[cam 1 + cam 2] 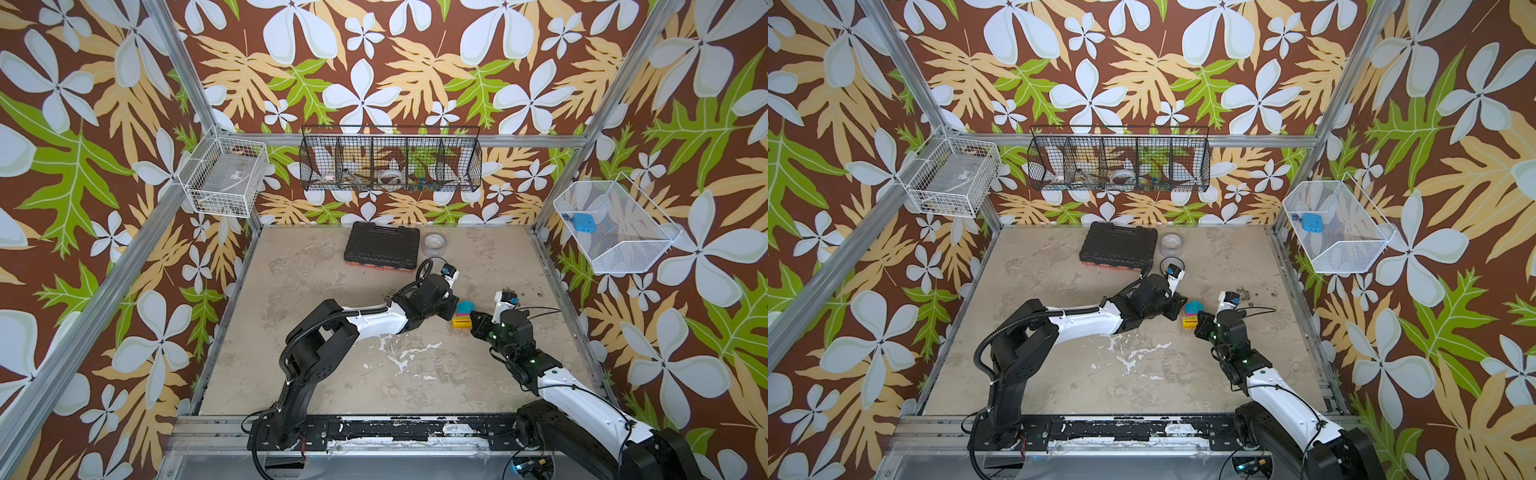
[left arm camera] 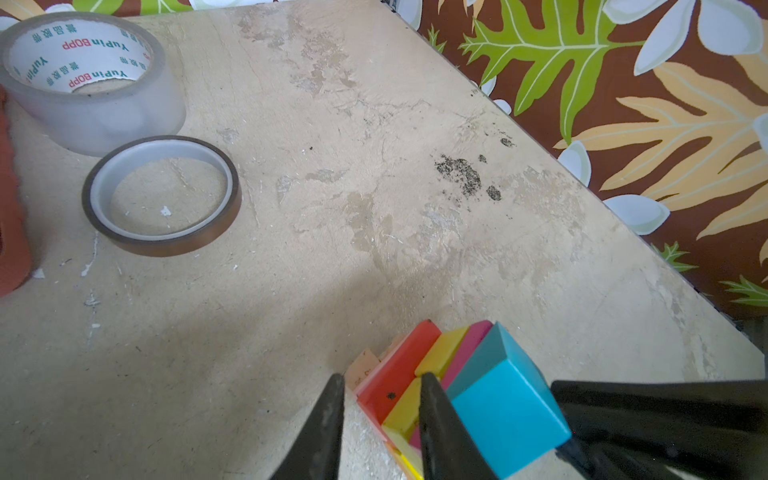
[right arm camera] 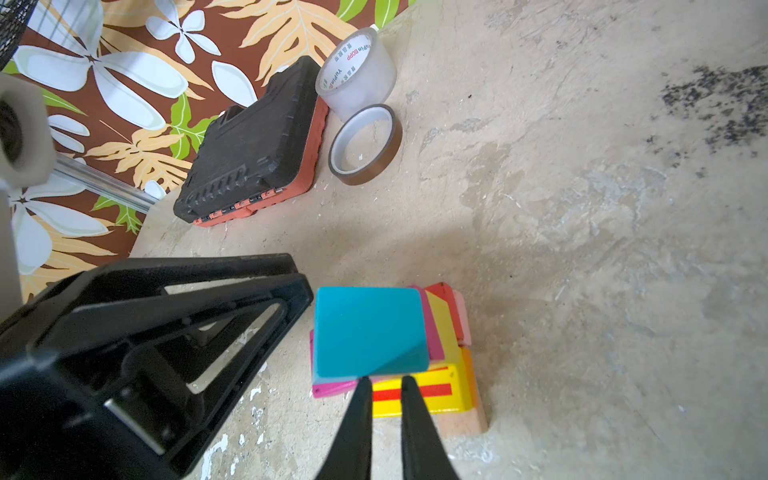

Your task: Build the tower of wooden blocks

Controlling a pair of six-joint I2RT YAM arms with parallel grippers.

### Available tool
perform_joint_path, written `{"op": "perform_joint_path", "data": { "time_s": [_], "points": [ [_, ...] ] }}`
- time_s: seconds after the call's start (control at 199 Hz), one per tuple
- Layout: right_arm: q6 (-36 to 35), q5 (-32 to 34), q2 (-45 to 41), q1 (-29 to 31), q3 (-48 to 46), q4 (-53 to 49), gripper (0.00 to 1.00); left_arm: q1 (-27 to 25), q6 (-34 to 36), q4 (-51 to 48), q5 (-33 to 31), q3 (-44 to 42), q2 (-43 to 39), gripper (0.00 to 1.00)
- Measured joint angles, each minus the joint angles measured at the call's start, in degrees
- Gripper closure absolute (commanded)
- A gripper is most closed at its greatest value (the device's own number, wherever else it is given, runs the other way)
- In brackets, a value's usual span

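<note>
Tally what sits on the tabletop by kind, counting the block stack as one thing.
Tape rolls: 2, the clear tape roll and the brown tape roll
Black tool case: 1
Block tower: 1
Total: 4

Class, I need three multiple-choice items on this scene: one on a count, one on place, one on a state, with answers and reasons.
1. Tape rolls on the worn beige table: A one; B two; C four.
2. The teal wooden block sits: A on top of the multicoloured block tower; B underneath it; C apart from it on the table.
3. The black plastic tool case is: A open; B standing upright; C closed, lying flat.
Answers: B, a clear one and a brown roll; A, it caps the stack; C, its lid is down.
</note>
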Motion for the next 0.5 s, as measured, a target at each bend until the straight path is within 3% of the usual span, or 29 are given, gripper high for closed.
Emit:
{"op": "perform_joint_path", "data": {
  "time_s": [0.12, 0.196, 0.501],
  "points": [
    [0.1, 0.0, -1.4, 0.0, -0.2, -0.2, 0.74, 0.0, 0.0, 0.7, -0.7, -2.1, -2.1, 0.71],
    [0.2, 0.4, -3.0, 0.0, -0.6, -0.7, 0.71, 0.0, 0.0, 2.3, -1.9, -6.2, -5.9, 0.67],
    [3.0, 1.9, -16.0, 0.0, -3.4, -6.3, 0.66, 0.0, -0.3, 11.0, -12.3, -26.7, -34.6, 0.57]
  ]
}}
